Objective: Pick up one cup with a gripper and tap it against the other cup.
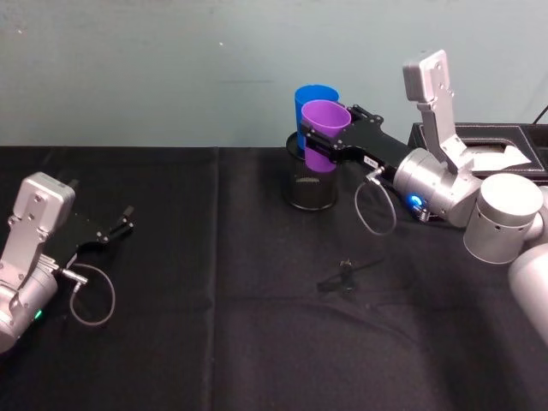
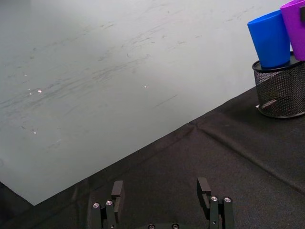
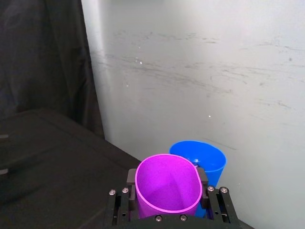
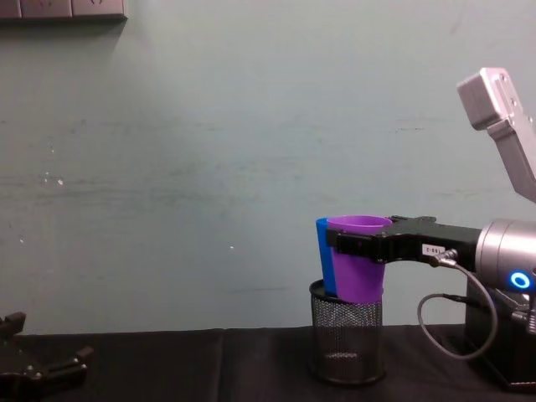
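Black-clothed table (image 1: 214, 274) is carrying everything. The right gripper (image 1: 330, 128) is reaching in from the right at the back of the table, its jaws clamping the purple cup (image 4: 358, 280) across the upper wall just under the rim. The left gripper (image 1: 120, 224) is lying idle low at the left, jaws apart and holding nothing.

A mesh pen holder (image 1: 312, 193) is standing mid-table at the back. The blue cup (image 2: 270, 40) is sitting upright on top of it. The purple cup is hanging upright above the holder's rim, right beside the blue cup.

Handling, judged: thin smooth plastic, light and likely to flex. In the right wrist view its rim is looking slightly oval. The taper is favouring this high grip, since the wider rim above the jaws is guarding against slipping down. A gentle tap should do.

The blue cup's base is resting on the holder's top. Whether the two walls are touching cannot be told.
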Controlling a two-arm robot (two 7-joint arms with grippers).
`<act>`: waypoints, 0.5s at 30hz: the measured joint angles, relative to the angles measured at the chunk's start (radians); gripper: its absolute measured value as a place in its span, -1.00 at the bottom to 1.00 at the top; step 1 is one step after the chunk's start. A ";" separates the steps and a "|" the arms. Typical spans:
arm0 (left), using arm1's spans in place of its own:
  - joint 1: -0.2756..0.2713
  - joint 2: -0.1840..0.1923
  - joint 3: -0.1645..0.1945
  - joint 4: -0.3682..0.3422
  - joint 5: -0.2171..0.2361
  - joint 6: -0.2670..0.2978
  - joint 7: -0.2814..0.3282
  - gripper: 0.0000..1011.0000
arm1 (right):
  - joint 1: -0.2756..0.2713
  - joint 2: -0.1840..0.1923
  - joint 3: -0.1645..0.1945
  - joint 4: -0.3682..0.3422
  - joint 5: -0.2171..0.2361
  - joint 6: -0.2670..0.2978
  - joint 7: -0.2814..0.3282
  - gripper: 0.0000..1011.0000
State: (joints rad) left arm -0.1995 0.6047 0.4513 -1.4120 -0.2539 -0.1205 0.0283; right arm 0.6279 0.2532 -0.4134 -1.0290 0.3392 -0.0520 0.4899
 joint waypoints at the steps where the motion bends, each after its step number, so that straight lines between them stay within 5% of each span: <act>1: 0.000 0.000 0.000 0.000 0.000 0.000 0.000 0.98 | 0.003 -0.002 0.000 0.006 -0.001 0.000 0.001 0.44; 15: 0.000 0.000 0.000 0.000 0.000 0.000 0.000 0.98 | 0.043 -0.028 0.010 0.062 -0.011 -0.010 0.012 0.44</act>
State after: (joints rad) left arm -0.1995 0.6046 0.4514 -1.4120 -0.2539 -0.1205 0.0283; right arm 0.6711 0.2250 -0.4037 -0.9673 0.3280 -0.0623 0.5014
